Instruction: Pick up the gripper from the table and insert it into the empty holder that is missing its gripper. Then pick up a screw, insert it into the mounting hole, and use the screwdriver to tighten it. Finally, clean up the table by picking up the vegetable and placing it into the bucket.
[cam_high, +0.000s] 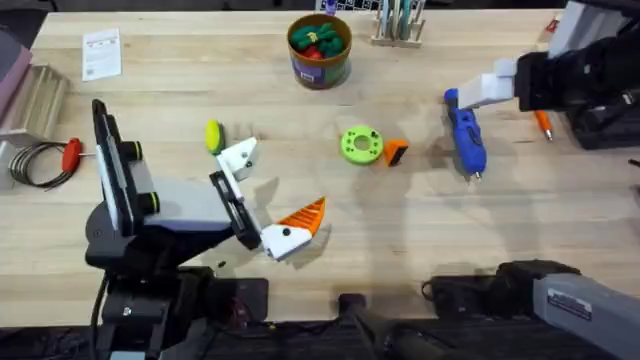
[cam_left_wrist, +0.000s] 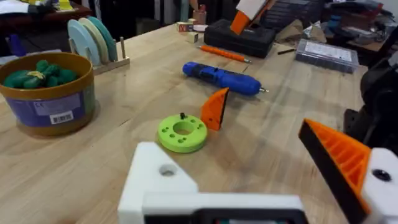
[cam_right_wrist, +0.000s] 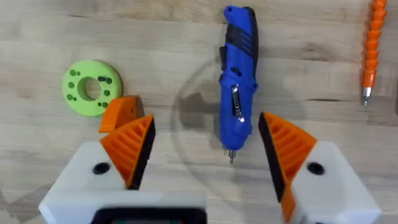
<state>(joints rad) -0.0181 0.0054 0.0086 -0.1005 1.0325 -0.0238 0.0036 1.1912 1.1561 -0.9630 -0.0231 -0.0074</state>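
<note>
The right pincer (cam_right_wrist: 205, 152) hangs wide open and empty with the screwdriver (cam_right_wrist: 239, 81) between its tips, so slide sideways to the gripper (cam_right_wrist: 119, 112) lying beside one tip, then pinch gently.

Blue screwdriver (cam_right_wrist: 237, 81); orange, black-faced loose gripper (cam_left_wrist: 216, 108); yellow vegetable (cam_high: 213, 136); green disc (cam_high: 360, 144).

overhead: high, looking down on table (cam_high: 420, 240) | wrists: low, close | shared: screwdriver (cam_high: 466, 140), green disc (cam_high: 360, 144)
</note>
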